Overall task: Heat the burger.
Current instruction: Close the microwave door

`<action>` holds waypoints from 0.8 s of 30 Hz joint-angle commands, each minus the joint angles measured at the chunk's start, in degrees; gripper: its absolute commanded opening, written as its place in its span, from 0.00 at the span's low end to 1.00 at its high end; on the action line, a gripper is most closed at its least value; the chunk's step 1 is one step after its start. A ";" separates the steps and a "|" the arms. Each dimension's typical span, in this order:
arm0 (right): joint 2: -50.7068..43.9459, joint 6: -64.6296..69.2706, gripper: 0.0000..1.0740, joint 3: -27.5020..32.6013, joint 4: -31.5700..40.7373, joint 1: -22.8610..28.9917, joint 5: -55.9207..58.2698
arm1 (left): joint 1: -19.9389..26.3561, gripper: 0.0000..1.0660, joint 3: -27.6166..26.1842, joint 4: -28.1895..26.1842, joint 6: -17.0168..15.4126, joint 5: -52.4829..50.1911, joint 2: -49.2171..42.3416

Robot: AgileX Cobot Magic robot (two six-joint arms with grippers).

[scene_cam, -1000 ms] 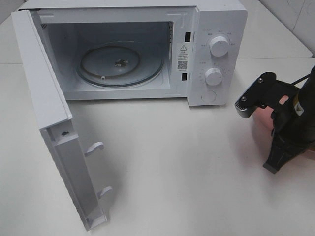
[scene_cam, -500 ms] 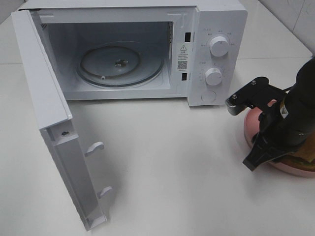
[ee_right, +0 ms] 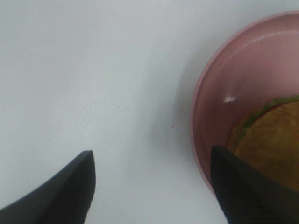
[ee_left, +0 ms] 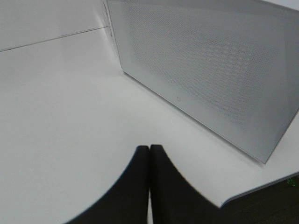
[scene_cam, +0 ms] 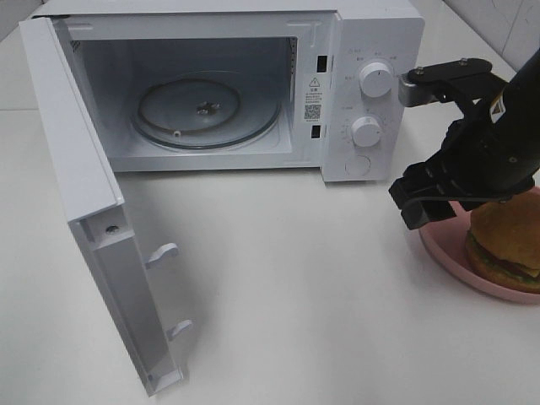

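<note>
The burger (scene_cam: pixel 506 240) has a golden-brown bun with green lettuce at its edge and sits on a pink plate (scene_cam: pixel 439 249) at the table's right, in front of the microwave's control panel. My right gripper (scene_cam: pixel 413 148) hangs open just left of and above the plate, holding nothing. In the right wrist view its fingertips (ee_right: pixel 88 161) stand wide apart, one over the bare table and the other over the plate's rim (ee_right: pixel 198 116) beside the burger (ee_right: pixel 273 137). My left gripper (ee_left: pixel 149 154) is shut and empty, near the outer face of the microwave door (ee_left: pixel 210 79).
The white microwave (scene_cam: pixel 371 51) stands at the back with its door (scene_cam: pixel 80 169) swung wide open to the left. Inside lies a glass turntable (scene_cam: pixel 207 114). Two knobs (scene_cam: pixel 375 78) are on its right panel.
My right gripper has gone from shut to wide open. It has risen and turned above the plate, uncovering the burger that the arm hid before.
</note>
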 commanded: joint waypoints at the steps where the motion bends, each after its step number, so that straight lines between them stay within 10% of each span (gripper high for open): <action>1: -0.34 2.01 0.72 -3.04 -0.11 -0.63 5.73 | 0.29 0.00 0.17 -0.34 -0.17 -0.86 -1.15; 24: -17.88 0.29 0.71 -3.27 -0.34 -15.36 22.52 | 0.29 0.00 0.17 -0.34 -0.17 -0.86 -1.15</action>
